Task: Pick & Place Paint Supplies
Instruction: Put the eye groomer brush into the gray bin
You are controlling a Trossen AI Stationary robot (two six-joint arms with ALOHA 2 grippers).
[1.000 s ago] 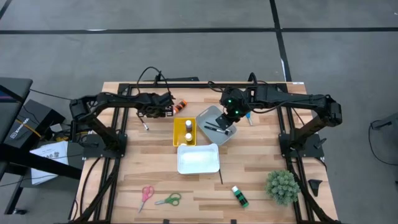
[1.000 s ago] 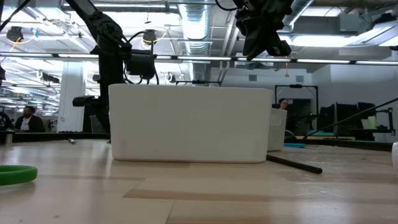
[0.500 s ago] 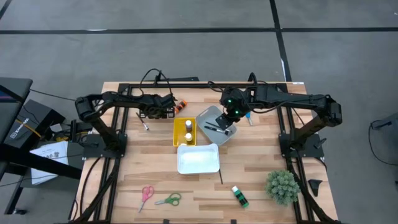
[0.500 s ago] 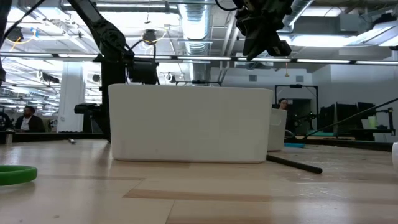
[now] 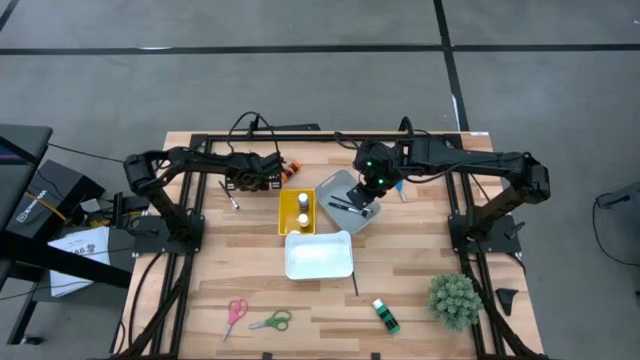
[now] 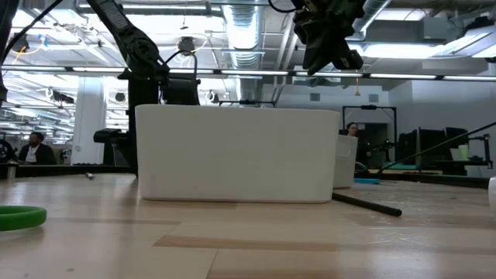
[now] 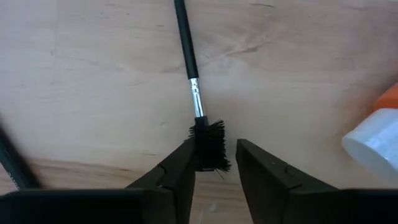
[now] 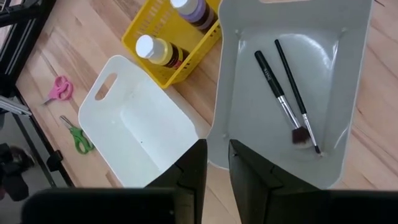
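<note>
Counting: brushes in grey tray (image 8: 348, 118) 2 (image 8: 278, 93) | scissors 2 (image 5: 236, 311) (pink, green)

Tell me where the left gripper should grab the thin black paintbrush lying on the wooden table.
Grip the thin black paintbrush at its metal ferrule, just behind the splayed bristles, coming straight down from above. It lies flat on the wooden table, and the left gripper already straddles the bristle end, so closing across the narrow shaft looks best.

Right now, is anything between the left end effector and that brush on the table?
No. In the left wrist view the left end effector already straddles the paintbrush bristles, open fingers on either side; the white-capped bottle and the other dark stick lie off to the sides.
</note>
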